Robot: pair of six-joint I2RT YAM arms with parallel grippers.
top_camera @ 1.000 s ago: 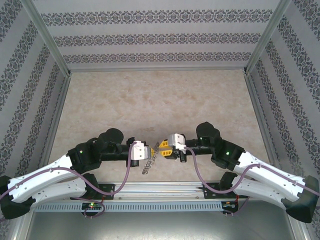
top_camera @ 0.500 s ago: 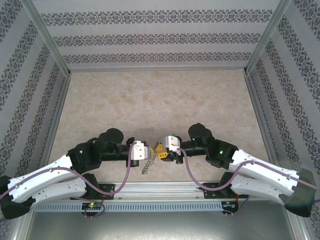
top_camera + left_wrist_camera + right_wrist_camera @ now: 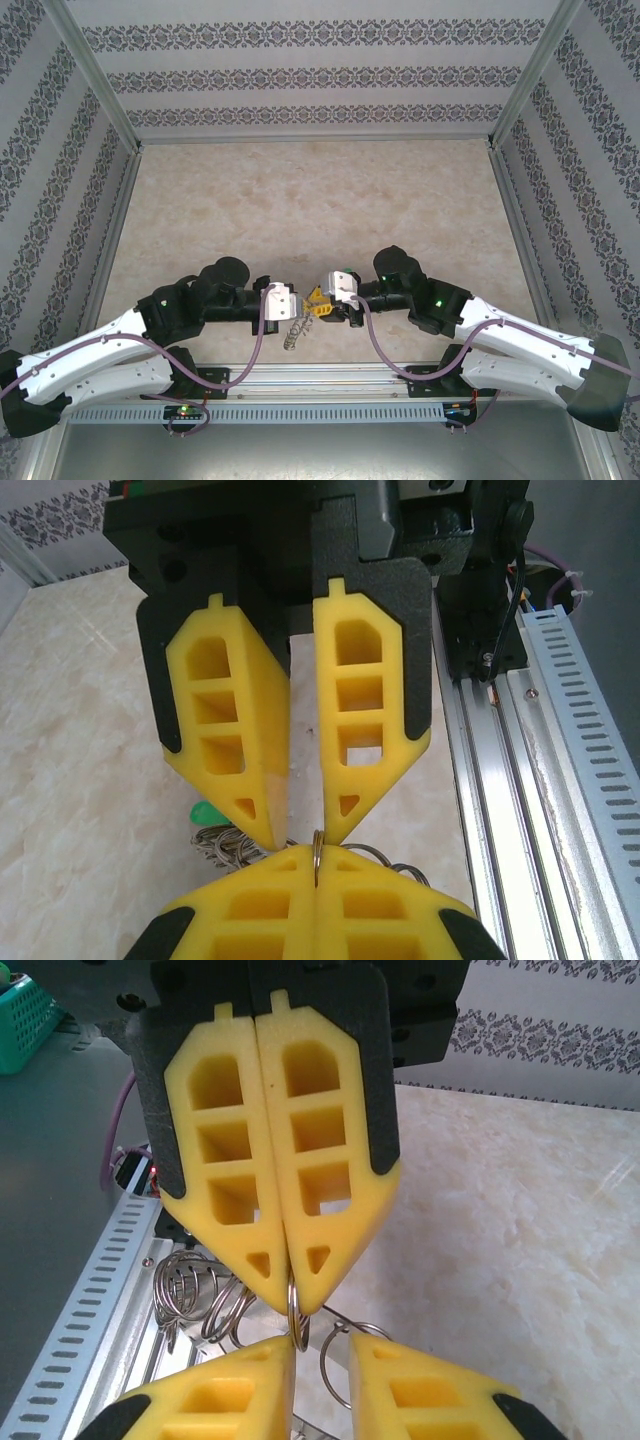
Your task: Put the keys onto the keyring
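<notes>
The keyring (image 3: 318,848) is a thin metal ring standing edge-on, and my left gripper (image 3: 316,855) is shut on it at the bottom of the left wrist view. Wire loops (image 3: 190,1295) hang from the keyring beside the fingers. A key's green head (image 3: 203,812) shows behind the loops, low over the table. My right gripper (image 3: 320,1345) faces the left gripper (image 3: 290,1300) tip to tip, jaws a little apart. The keyring (image 3: 297,1322) touches its left fingertip, and one wire loop stands in the gap. In the top view the two grippers (image 3: 312,308) meet near the table's front edge.
An aluminium rail (image 3: 500,780) and a slotted cable duct (image 3: 90,1300) run along the near edge right beside the grippers. Patterned walls (image 3: 320,70) enclose the beige table (image 3: 320,200) on three sides. A teal basket (image 3: 20,1010) sits outside the cell.
My right arm has moved left until its fingertips meet the left gripper's tips. The left arm and the keyring it holds have stayed put.
</notes>
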